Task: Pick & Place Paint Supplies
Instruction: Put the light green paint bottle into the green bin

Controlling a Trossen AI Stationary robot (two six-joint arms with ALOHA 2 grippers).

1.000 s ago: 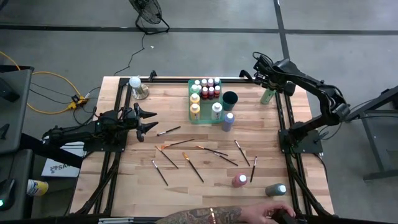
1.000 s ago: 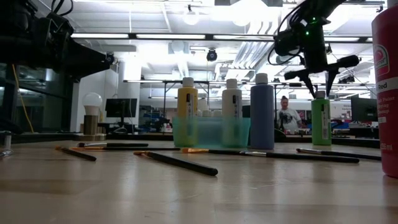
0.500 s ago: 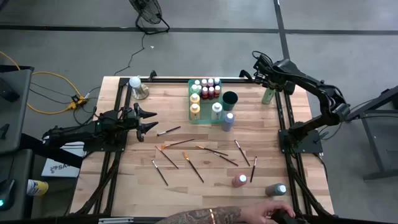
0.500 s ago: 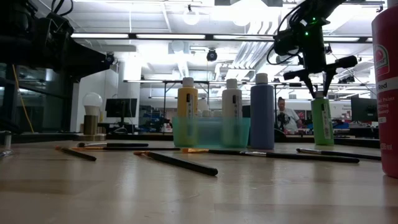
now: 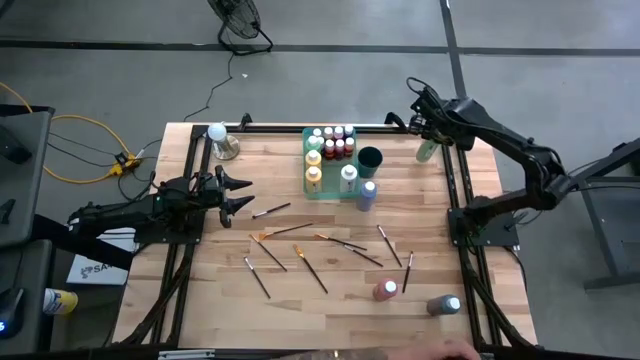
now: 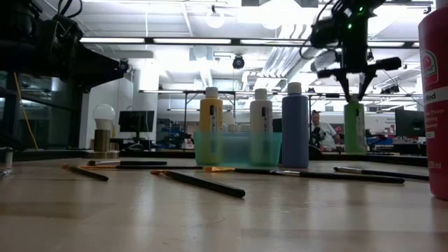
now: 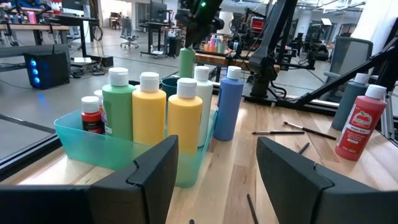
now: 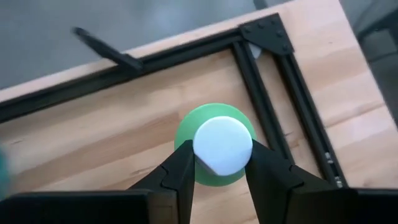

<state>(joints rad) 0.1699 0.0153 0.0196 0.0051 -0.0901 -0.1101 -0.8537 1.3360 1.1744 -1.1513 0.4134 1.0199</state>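
Several bottles already stand in the teal bin (image 5: 322,186) — the right gripper (image 5: 428,131) clasps the green bottle (image 8: 213,146) by its cap at the table's far right corner, brushes (image 5: 309,268) still scattered.

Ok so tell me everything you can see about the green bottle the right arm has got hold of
The green bottle is a small cylinder of what looks like plastic, filled with light green paint and topped by a round white cap. It hangs upright, lifted clear of the table near the far right corner, above the black frame rail. The right end effector comes down from above, its two dark fingers clamped on opposite sides of the cap. Nothing else touches it.
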